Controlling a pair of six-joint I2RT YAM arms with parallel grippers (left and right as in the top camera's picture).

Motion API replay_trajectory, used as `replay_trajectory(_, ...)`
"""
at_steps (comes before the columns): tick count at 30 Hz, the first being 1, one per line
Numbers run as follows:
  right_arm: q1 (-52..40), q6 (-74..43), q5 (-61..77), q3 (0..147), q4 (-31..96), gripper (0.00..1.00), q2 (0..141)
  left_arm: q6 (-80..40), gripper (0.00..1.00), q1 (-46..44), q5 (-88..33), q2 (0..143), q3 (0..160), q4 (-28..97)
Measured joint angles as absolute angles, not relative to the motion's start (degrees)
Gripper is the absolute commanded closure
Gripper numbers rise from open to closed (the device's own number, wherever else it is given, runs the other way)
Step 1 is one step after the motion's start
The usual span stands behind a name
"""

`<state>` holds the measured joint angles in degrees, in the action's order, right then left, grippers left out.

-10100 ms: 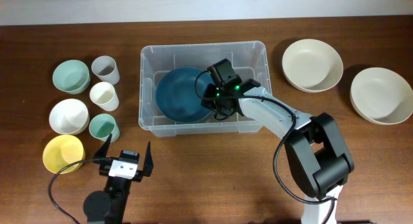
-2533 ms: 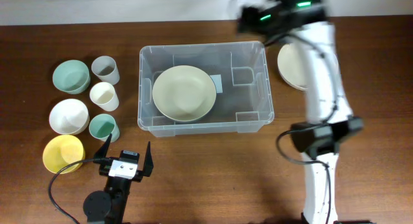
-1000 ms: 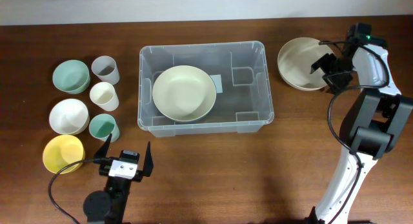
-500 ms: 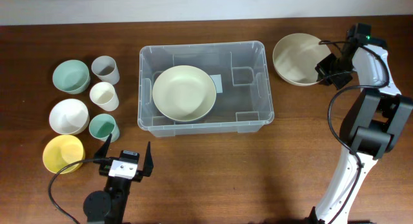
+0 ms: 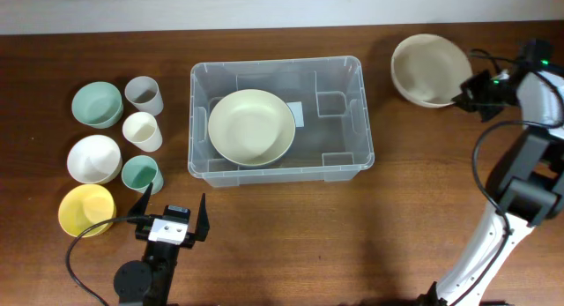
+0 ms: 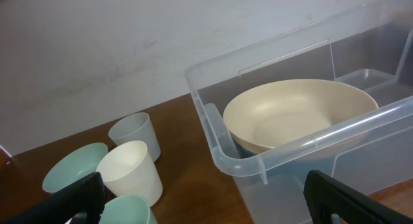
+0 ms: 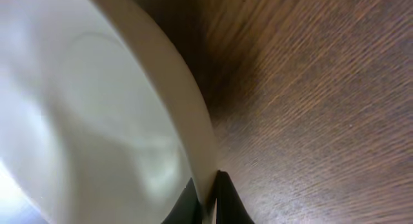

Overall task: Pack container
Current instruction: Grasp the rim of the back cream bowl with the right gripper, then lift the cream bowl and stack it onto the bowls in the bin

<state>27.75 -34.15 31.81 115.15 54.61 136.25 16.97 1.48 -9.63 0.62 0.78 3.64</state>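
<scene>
- My right gripper (image 5: 465, 95) is pinching the right-hand rim of an off-white bowl (image 5: 428, 70), over at the far right of the wooden table (image 5: 352, 244). In the wrist cam the two fingertips (image 7: 226, 197) are squeezing that thin rim (image 7: 193, 137) from both sides, with bare wood next to it.
- The container (image 5: 278, 63) is sitting in the middle of the table, well apart from the bowl I'm holding.
- A beige bowl (image 5: 251, 127) is lying inside it, in the left half, right beside the white label (image 5: 296, 115) on the bottom.
- My left gripper (image 5: 174, 200) is hanging near the front edge with its fingers spread wide and gripping nothing.
- Left of the container, all lined up: mint bowl (image 5: 97, 104), grey cup (image 5: 144, 95), cream cup (image 5: 142, 130), white bowl (image 5: 94, 159), green cup (image 5: 141, 174), yellow bowl (image 5: 86, 209).
</scene>
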Motion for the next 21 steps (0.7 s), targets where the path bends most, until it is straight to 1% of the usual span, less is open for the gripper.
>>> replay_trajectory(3,29.71,-32.75,37.15,115.15,53.65,0.96,135.92,16.97,0.00,1.48,-9.63,0.62,0.78,3.64)
replay_trajectory(5,31.44,-31.22,43.13,115.09,52.97,0.96,134.76,16.97,0.00,1.48,-9.63,0.62,0.78,3.64)
replay_trajectory(8,32.38,-30.37,49.19,114.80,52.42,0.96,131.17,16.97,0.00,1.48,-9.63,0.62,0.78,3.64)
replay_trajectory(14,30.24,-27.05,54.04,114.80,55.72,0.96,118.02,16.97,0.00,1.48,-9.63,0.62,0.78,3.64)
replay_trajectory(17,25.87,-25.19,53.28,114.80,58.67,0.96,110.78,16.97,0.00,1.48,-9.63,0.62,0.78,3.64)
replay_trajectory(21,14.28,-23.11,48.49,114.96,62.85,0.96,102.89,16.97,0.00,1.48,-9.63,0.62,0.78,3.64)
